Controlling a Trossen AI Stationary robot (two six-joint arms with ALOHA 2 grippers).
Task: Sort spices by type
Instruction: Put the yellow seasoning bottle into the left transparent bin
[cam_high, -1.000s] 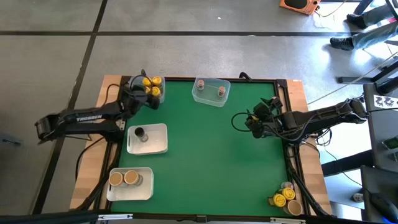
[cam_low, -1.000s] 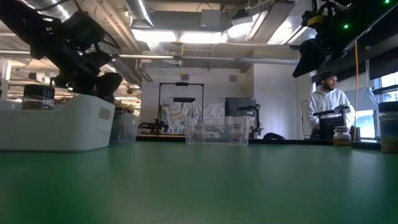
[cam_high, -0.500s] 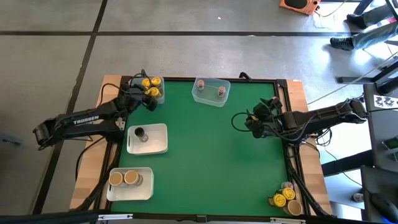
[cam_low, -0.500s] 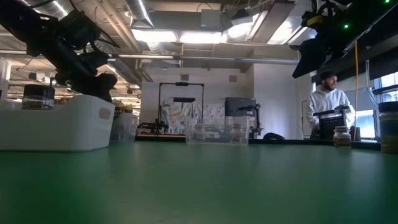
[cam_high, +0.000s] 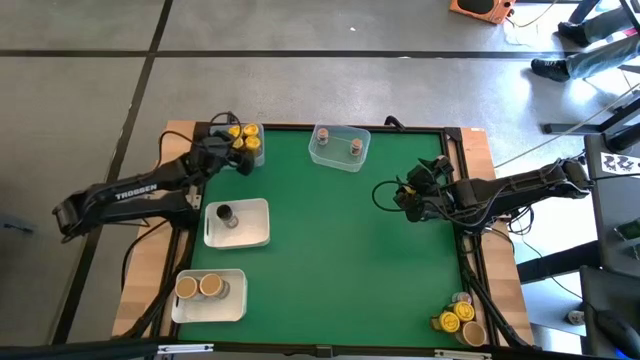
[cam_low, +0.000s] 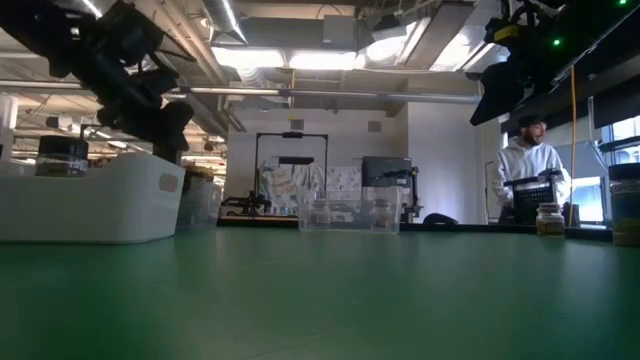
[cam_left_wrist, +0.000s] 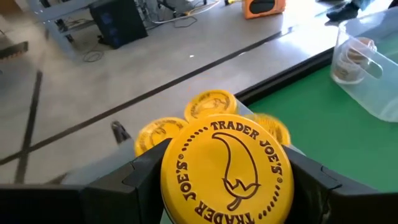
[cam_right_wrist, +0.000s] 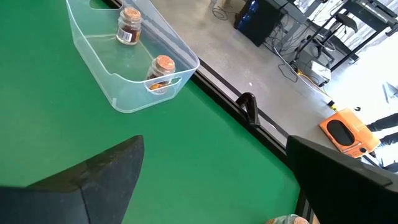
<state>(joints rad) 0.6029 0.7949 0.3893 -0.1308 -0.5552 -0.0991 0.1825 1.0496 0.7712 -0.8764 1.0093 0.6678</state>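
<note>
Left tool (cam_left_wrist: 227, 186) gripping yellow-lidded jar (cam_left_wrist: 227, 174), lid facing wrist camera, right tool (cam_right_wrist: 211, 180) open

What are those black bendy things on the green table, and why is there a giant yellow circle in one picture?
Those are two robot arms sorting little spice jars. One camera looks down from above, one sits at table height, and one rides on each arm's wrist. The giant circle is a yellow-lidded jar seen up close by the left wrist camera: the left gripper holds it over the tub of yellow-lidded jars at the table's far left corner. The right gripper waits open above the green table. Also there: a clear tub with two jars, a white tray with one dark jar, another tray with two tan-lidded jars, and unsorted jars.
</note>
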